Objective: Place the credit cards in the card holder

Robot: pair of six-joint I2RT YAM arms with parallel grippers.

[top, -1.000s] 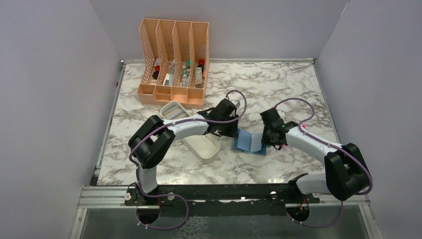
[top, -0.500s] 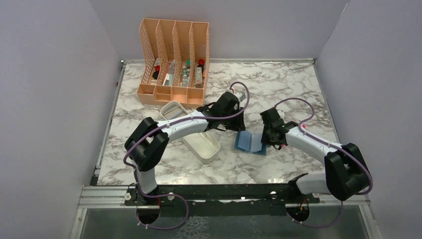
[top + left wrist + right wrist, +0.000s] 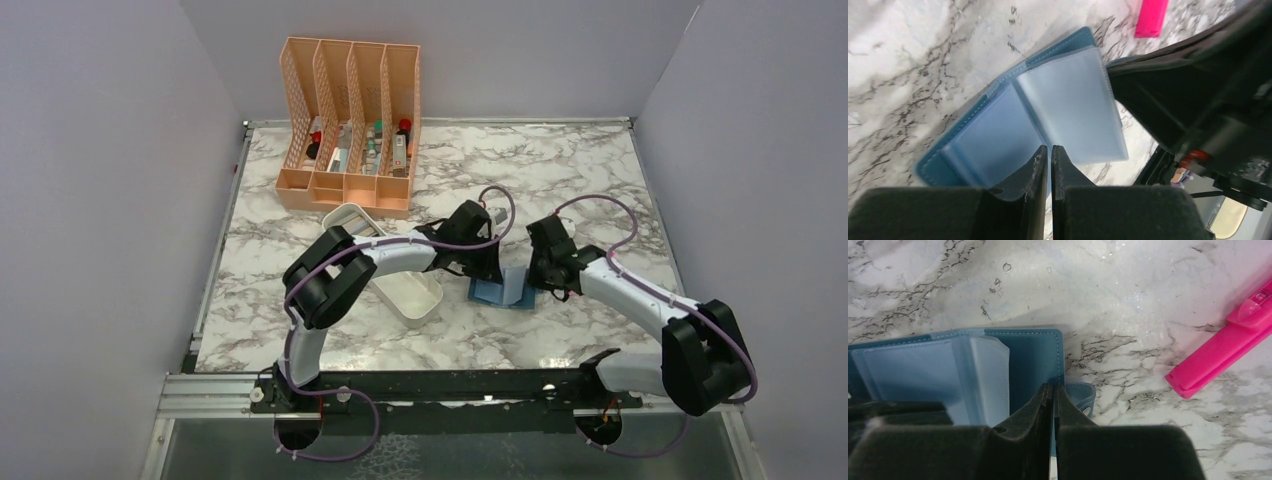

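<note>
A: On the counter, where is the holder seen?
B: Opened, beside the tray. Its right flap is pinched by the right tool; the left tool is closed over its sleeves.

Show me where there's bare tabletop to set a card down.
Free: far right marble between the peach organizer and the right wall; the near strip between the card holder and the front rail. Crowded: the middle, where white tray, card holder, left arm and right arm meet.
</note>
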